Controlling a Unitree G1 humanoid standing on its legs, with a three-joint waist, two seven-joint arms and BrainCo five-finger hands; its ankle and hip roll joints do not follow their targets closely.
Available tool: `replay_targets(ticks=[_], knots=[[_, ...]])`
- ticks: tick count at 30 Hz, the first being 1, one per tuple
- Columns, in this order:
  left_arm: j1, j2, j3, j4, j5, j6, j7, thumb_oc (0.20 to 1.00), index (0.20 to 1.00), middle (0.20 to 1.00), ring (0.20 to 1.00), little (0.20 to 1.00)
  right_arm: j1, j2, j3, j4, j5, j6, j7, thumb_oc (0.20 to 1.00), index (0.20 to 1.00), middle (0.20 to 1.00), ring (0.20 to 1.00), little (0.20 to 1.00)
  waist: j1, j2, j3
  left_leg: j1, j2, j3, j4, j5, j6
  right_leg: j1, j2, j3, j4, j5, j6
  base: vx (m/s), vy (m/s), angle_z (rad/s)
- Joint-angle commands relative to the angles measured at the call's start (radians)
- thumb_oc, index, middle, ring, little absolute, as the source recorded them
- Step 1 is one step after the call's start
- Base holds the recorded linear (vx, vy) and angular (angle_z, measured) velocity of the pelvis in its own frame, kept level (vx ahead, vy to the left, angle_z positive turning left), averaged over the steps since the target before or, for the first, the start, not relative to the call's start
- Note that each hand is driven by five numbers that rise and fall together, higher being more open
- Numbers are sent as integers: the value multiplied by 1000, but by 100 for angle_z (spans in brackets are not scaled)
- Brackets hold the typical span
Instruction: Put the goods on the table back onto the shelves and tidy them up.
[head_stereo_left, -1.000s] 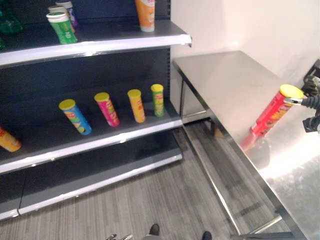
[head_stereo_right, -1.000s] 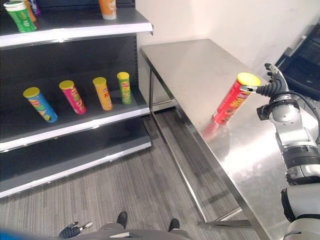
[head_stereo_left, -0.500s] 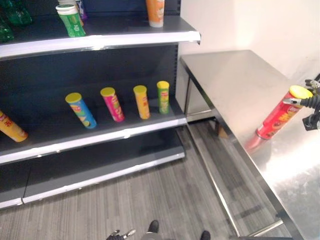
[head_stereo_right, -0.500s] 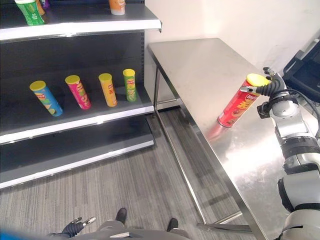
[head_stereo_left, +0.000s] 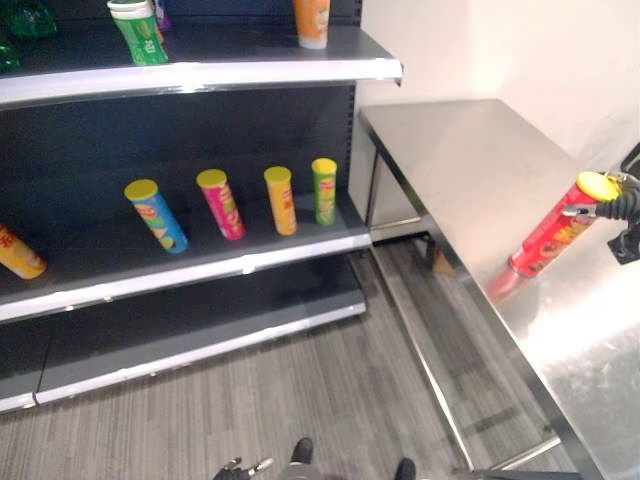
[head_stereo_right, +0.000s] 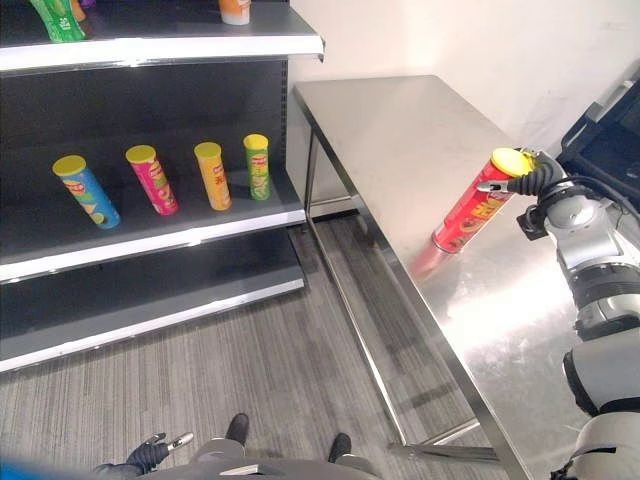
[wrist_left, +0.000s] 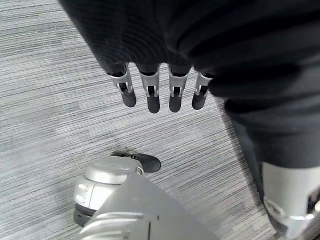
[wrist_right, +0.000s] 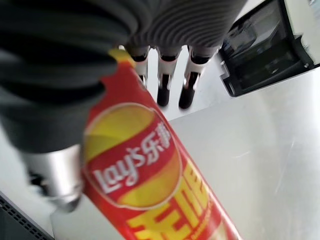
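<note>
The red chip can (head_stereo_right: 472, 208) stands upright on the steel table (head_stereo_right: 400, 130), far right, with the right hand (head_stereo_right: 538, 178) loosely around its yellow-lidded top, fingers fairly straight, so it may topple or slip.

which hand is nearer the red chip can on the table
Right. The right hand is at the yellow-lidded top of the red chip can, which stands upright on the steel table. The left hand hangs low over the floor, far from it.
</note>
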Motion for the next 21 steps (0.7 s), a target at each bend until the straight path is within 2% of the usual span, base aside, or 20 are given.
replay_targets(ticks=[1, 6, 10, 11, 13, 14, 16, 21], knots=[[-34, 31, -57, 29, -5, -22, -5, 1000, 1000, 1000, 1000, 1000, -98, -48, 101, 17, -35, -4, -9, 200, 200, 200, 200, 200, 9, -13, -10, -19, 12, 59, 7, -63, -34, 38, 16, -2, 74, -185, 5, 0, 0, 0], [-35, 26, -44, 37, -10, -18, 9, 1000, 1000, 1000, 1000, 1000, -104, -26, 75, -5, -70, -4, -51, 200, 200, 200, 200, 200, 0, -12, -7, -16, 13, 68, 5, -66, -28, 33, 15, 12, 73, -180, 8, 2, 11, -2], [-33, 20, -26, 38, -14, -15, 23, 1000, 1000, 1000, 1000, 1000, -51, -23, 2, -108, -73, -17, -103, 200, 200, 200, 200, 200, -9, -9, -7, -12, 12, 75, 5, -71, -23, 31, 12, 20, 74, -178, 10, 9, 25, -7], [-27, 13, -7, 31, -12, -15, 32, 1000, 1000, 1000, 1000, 1000, 25, -28, -83, -244, -69, -37, -144, 200, 200, 200, 200, 200, -18, -2, -7, -9, 11, 79, 6, -75, -20, 30, 11, 26, 76, -178, 12, 0, 0, 0], [-23, 12, -1, 27, -12, -14, 36, 1000, 1000, 1000, 1000, 1000, 81, -27, -141, -314, -74, -47, -165, 200, 200, 200, 200, 200, -17, -2, -7, -7, 11, 81, 7, -78, -17, 31, 10, 28, 76, -178, 12, 0, 0, 0], [-13, 2, 24, 14, -6, -15, 48, 1000, 1000, 1000, 1000, 1000, 215, -23, -274, -482, -113, -82, -210, 200, 200, 200, 200, 200, -21, 4, -9, -4, 9, 81, 9, -84, -13, 32, 8, 32, 77, -182, 13, 25, -5, -10], [-8, 0, 45, -4, 3, -19, 52, 1000, 1000, 1000, 1000, 1000, 308, -36, -382, -599, -157, -117, -237, 200, 200, 200, 200, 200, -20, 8, -11, -3, 9, 78, 11, -87, -12, 34, 9, 32, 79, -188, 13, 21, -19, -10], [8, 1, 84, -39, 5, -22, 48, 1000, 1000, 1000, 1000, 1000, 456, -8, -552, -856, -240, -174, -257, 200, 200, 200, 200, 200, -6, 9, -10, -19, 14, 50, 20, -73, -20, 33, 23, 26, 88, -207, -1, -23, -65, 4]])
